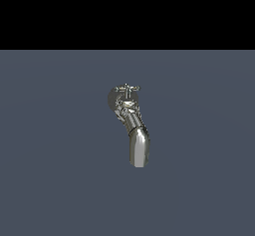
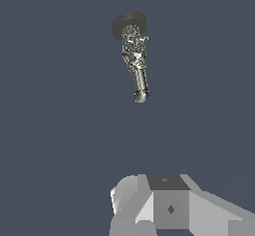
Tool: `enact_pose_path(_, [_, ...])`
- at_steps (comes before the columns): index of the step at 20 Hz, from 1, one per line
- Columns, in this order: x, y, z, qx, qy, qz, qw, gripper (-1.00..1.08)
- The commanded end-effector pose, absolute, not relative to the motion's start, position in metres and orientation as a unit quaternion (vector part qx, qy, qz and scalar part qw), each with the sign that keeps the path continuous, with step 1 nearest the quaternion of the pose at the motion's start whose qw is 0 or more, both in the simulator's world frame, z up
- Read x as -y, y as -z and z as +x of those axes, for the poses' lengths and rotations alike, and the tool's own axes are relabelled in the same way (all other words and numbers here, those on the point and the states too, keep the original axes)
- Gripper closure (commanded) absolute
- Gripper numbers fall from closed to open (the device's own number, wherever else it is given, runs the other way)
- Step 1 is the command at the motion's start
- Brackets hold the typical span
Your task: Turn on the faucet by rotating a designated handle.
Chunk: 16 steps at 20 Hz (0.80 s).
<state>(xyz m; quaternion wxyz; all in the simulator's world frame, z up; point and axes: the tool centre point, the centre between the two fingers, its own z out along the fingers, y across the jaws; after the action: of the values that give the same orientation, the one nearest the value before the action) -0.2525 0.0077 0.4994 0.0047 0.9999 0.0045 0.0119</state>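
Observation:
A small chrome faucet (image 1: 130,118) stands on the flat grey floor in the middle of the exterior view. Its thick bent spout (image 1: 138,150) points toward the camera. The handle (image 1: 127,88), a thin chrome cross of short spokes, sits on top of the rounded body. In the wrist view the faucet (image 2: 134,56) is small and far off, with the handle (image 2: 141,40) near its round base and the spout (image 2: 141,86) pointing my way. No fingers show in the exterior view. The gripper is well away from the faucet and touches nothing.
A white and grey blocky part of the robot (image 2: 169,207) fills the edge of the wrist view. The grey floor (image 1: 60,180) spreads all around the faucet. A black band lies beyond its far edge.

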Motion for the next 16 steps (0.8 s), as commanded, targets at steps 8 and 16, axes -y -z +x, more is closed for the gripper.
enact_pose_path(8, [-0.021,-0.374,-0.212,-0.041,0.078,0.996,0.005,0.07])
enact_pose_path(16, [0.025,-0.289,-0.132,0.015,0.066,0.998,-0.013,0.68])
